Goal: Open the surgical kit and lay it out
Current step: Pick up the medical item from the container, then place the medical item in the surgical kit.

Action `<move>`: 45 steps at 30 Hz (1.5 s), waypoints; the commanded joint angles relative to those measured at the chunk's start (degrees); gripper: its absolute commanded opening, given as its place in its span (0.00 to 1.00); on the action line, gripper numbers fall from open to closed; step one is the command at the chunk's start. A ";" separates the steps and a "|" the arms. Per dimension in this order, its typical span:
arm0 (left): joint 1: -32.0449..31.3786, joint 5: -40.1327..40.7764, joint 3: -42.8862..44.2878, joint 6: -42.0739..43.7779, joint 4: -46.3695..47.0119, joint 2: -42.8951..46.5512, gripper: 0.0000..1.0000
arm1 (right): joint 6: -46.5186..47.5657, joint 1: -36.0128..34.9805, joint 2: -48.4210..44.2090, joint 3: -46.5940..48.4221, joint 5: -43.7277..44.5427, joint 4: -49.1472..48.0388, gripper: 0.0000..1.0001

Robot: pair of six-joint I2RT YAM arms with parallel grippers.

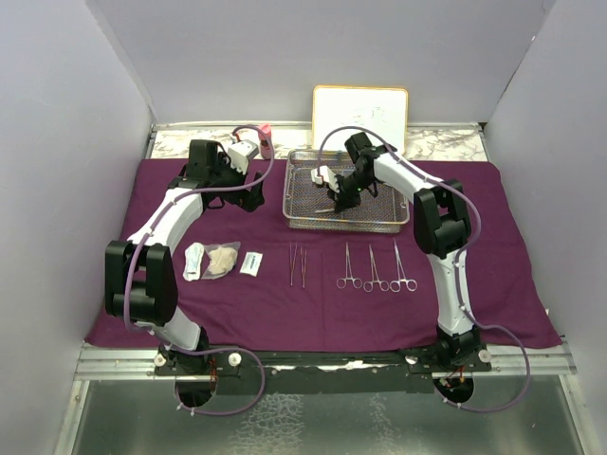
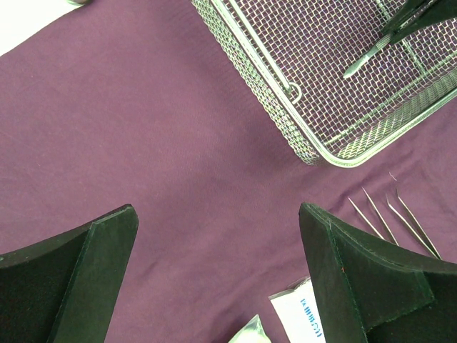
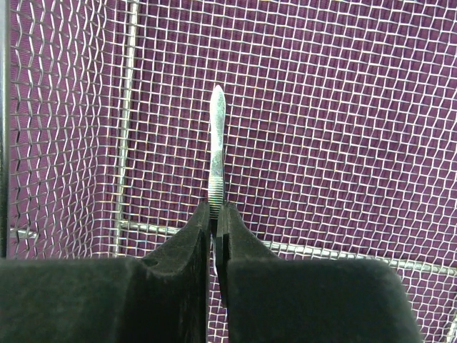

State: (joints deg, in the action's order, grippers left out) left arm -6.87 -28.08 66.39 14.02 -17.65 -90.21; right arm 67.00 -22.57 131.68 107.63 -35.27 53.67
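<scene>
The dark purple cloth (image 1: pixel 313 303) lies spread flat. The wire-mesh tray (image 1: pixel 296 224) stands at its back middle. My right gripper (image 1: pixel 334 202) is inside the tray, shut on a slim steel scalpel handle (image 3: pixel 217 153) that still lies on the mesh (image 3: pixel 343 143). The handle also shows in the left wrist view (image 2: pixel 373 56). My left gripper (image 1: pixel 248 196) is open and empty over bare cloth, left of the tray (image 2: pixel 314 153). Two forceps (image 1: pixel 297 264), three clamps (image 1: pixel 376 268), gauze (image 1: pixel 223 259) and white packets (image 1: pixel 250 263) lie in a row on the cloth.
A framed whiteboard (image 1: pixel 360 116) leans at the back behind the tray. A small pink-capped bottle (image 1: pixel 266 138) stands behind the cloth's back edge at the left. White walls close in both sides. Forceps tips (image 2: pixel 393 221) and a packet (image 2: pixel 303 318) lie near my left fingers.
</scene>
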 commanded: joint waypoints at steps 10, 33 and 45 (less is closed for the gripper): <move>-0.16 -1.77 2.26 -0.07 0.05 0.97 0.99 | -1.00 0.46 -2.51 4.84 -0.98 1.47 0.01; -8.80 -25.20 13.06 -9.30 0.48 -3.67 0.89 | -11.37 -0.65 -31.84 -18.97 -3.87 -21.20 0.01; -12.70 -32.21 21.15 -21.60 -0.05 -13.11 0.56 | -11.99 -3.83 -40.72 -26.20 -3.84 -20.41 0.01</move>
State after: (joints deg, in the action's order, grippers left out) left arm -19.35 -54.72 85.32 -2.33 -17.56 -101.08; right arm 55.70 -25.87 93.58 83.00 -38.37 34.63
